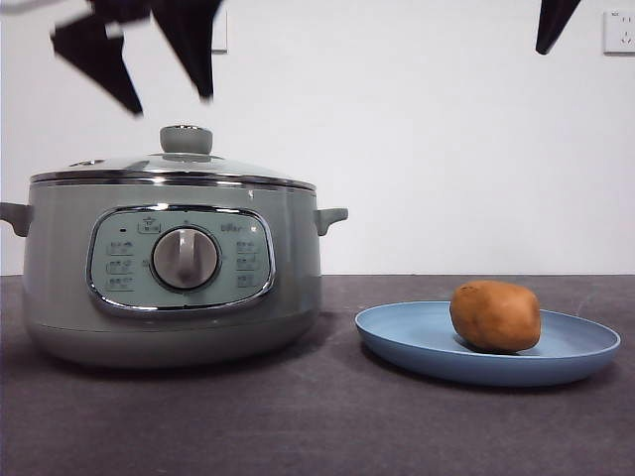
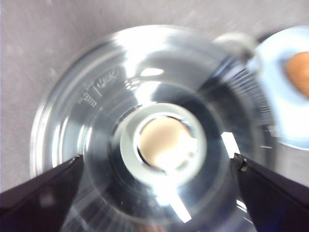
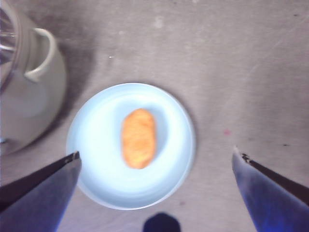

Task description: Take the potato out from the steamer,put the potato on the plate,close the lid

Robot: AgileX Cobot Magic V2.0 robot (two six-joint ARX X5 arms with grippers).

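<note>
Since the potato [image 1: 495, 315] lies on the plate [image 1: 417, 342] beside the steamer [image 1: 60, 288], lid [image 1: 169, 167] on, I lift my wide-open, empty left gripper [image 1: 149, 69] away above it.

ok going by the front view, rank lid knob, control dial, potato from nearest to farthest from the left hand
1. Lid knob: just below the left hand, atop the steamer.
2. Control dial: lower, on the steamer's front panel.
3. Potato: far across, on the plate.

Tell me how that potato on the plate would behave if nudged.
The potato looks oval and smooth, so it would probably roll or wobble. It lies loose on the shallow blue plate, whose low rim may not stop it. It seems firm.
</note>
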